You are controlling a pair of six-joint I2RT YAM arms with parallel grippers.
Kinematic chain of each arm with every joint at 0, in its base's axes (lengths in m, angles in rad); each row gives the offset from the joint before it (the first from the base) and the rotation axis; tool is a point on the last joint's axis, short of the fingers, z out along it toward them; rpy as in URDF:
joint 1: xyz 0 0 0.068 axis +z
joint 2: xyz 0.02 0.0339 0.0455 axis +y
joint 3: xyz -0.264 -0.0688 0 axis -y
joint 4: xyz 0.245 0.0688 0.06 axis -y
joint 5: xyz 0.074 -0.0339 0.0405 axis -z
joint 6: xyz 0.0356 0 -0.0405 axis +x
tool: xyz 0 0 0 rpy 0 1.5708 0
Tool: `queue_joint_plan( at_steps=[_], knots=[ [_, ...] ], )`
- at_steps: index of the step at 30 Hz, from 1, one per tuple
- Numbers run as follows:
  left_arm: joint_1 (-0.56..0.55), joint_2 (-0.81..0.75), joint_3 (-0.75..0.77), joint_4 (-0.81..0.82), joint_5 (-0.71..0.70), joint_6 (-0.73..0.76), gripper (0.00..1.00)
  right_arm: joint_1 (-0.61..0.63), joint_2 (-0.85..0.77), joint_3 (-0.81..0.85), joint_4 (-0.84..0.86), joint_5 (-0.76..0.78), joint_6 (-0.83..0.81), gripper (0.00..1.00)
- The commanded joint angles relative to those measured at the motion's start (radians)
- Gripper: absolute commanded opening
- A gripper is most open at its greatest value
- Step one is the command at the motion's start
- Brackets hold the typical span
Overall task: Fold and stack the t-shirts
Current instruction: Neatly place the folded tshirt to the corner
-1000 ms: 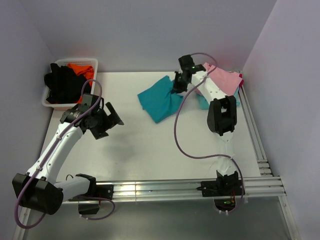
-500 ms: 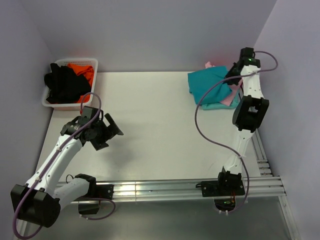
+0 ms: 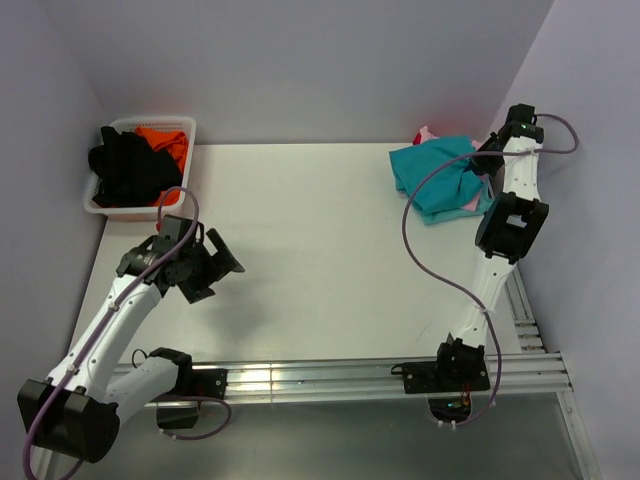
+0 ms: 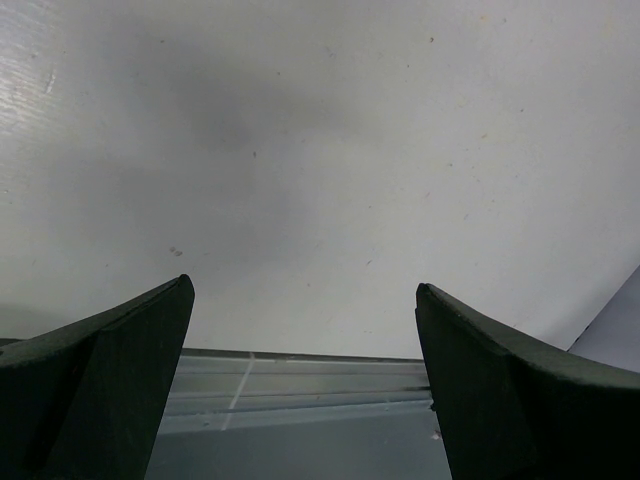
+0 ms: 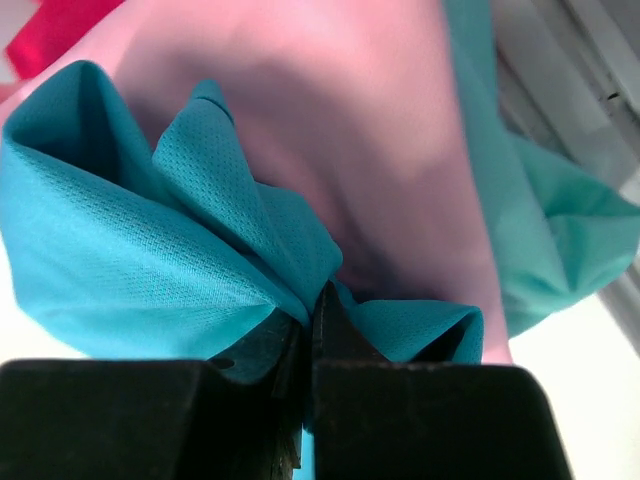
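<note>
The folded teal t-shirt (image 3: 432,172) lies on the stack at the table's far right corner, over the pink t-shirt (image 3: 468,204) and the pale aqua t-shirt (image 3: 440,212). My right gripper (image 3: 487,160) is shut on a bunched edge of the teal t-shirt (image 5: 130,240) at the stack's right side. The right wrist view shows the pink t-shirt (image 5: 330,130) and the pale aqua t-shirt (image 5: 545,240) beneath it. My left gripper (image 3: 215,262) is open and empty above bare table at the left; its dark fingers (image 4: 110,370) frame the table's near edge.
A white basket (image 3: 110,208) with black and orange clothes stands at the far left corner. Metal rails (image 3: 330,378) run along the table's near edge and right side. Purple walls close in the back and both sides.
My right gripper has carried the teal t-shirt from mid-table to the right and set it over the pink and aqua stack. The left arm has drawn back slightly toward me.
</note>
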Motion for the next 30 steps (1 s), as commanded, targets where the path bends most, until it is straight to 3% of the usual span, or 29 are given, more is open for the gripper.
queue_joint_plan(
  at_steps=[1,9,10,11,12,13,14,15,16,18,23,30],
  knots=[
    [-0.004,-0.041,0.021,-0.033,-0.031,0.0,1.0,-0.057,0.051,0.063,-0.002,0.01,0.027,0.0],
    [-0.004,-0.071,0.011,-0.067,-0.039,-0.003,0.99,-0.136,0.11,0.094,-0.026,-0.017,0.041,0.0],
    [-0.006,-0.068,0.013,-0.066,-0.039,-0.003,1.0,-0.137,0.11,0.093,-0.028,-0.016,0.044,0.04],
    [-0.004,-0.067,0.02,-0.066,-0.039,-0.002,0.99,-0.137,0.105,0.091,-0.031,-0.014,0.044,0.13],
    [-0.004,-0.065,0.024,-0.064,-0.041,0.0,1.0,-0.137,0.094,0.08,-0.029,-0.011,0.047,0.35],
    [-0.004,-0.061,0.03,-0.066,-0.041,0.001,0.99,-0.137,0.087,0.074,-0.029,0.0,0.047,0.44],
    [-0.004,-0.056,0.043,-0.067,-0.041,0.006,0.99,-0.137,0.079,0.071,-0.031,0.003,0.047,0.61],
    [-0.004,-0.053,0.05,-0.067,-0.045,0.009,0.99,-0.139,0.056,0.058,-0.031,0.003,0.047,0.86],
    [-0.006,-0.05,0.056,-0.067,-0.047,0.011,0.99,-0.139,0.044,0.047,-0.026,-0.002,0.05,0.87],
    [-0.004,-0.048,0.068,-0.066,-0.048,0.018,0.99,-0.142,-0.007,0.007,-0.02,-0.008,0.052,1.0],
    [-0.004,-0.05,0.099,-0.056,-0.055,0.038,0.99,-0.14,-0.148,-0.104,-0.005,-0.025,0.055,1.0],
    [-0.004,-0.005,0.214,-0.049,-0.094,0.092,0.99,-0.123,-0.489,-0.333,0.023,0.036,0.05,1.0]
  ],
)
